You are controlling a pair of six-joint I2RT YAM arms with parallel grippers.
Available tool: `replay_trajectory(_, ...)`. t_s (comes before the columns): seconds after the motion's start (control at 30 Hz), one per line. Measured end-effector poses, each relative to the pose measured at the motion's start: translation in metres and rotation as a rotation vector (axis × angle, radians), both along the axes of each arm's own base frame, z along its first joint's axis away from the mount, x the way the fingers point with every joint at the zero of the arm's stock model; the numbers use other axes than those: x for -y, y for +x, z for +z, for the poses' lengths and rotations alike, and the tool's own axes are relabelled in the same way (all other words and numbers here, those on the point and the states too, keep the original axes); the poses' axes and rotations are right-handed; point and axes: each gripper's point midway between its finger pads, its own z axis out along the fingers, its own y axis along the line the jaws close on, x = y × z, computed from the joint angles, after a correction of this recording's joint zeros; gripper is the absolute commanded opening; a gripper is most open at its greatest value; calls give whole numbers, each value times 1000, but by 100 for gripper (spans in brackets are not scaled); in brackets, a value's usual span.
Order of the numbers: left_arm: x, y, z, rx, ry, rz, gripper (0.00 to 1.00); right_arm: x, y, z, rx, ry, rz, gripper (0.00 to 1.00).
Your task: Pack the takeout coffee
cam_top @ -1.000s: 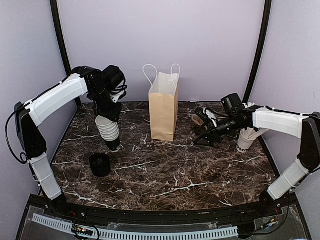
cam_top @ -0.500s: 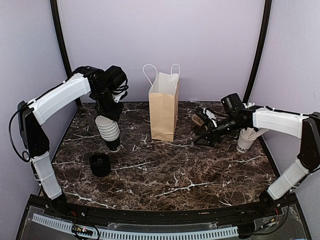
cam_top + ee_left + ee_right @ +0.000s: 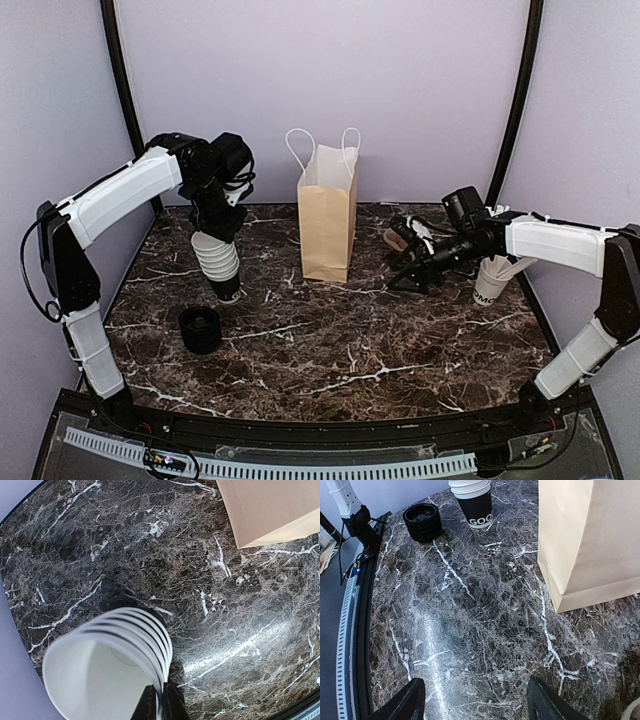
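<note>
Pinching the rim of the top cup (image 3: 95, 680) was my left claw (image 3: 161, 702), drawn narrow, one finger inside the white wall and one outside. That cup sat open-mouthed at the top of the stack of cups (image 3: 220, 265), which stood upright on the surface (image 3: 350, 350), left of the bag (image 3: 328, 225) and apart from it. A short pile of black lids (image 3: 200, 328) sat just in front of the stack, nearer my bases. The bag stood upright at the back middle, handles up. Over on the other side, my right claw (image 3: 475, 700) hung wide, nothing between its fingers, low over the surface right of the bag. A white cup of stirrers (image 3: 492, 280) stood beyond that arm, near the right edge.
</note>
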Motion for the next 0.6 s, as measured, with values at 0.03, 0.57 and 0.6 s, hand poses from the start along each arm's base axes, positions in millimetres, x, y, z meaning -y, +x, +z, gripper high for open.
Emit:
replay_trajectory(0.03, 0, 0, 0, -1, 1, 0, 7, 0, 0, 0, 1, 0, 0, 71)
replay_trajectory(0.57, -17, 15, 20, 84, 78, 5, 0, 0, 0, 0, 11, -2, 7, 70)
replay_trajectory(0.6, -19, 17, 22, 94, 83, 1, 0, 0, 0, 0, 11, -3, 6, 70)
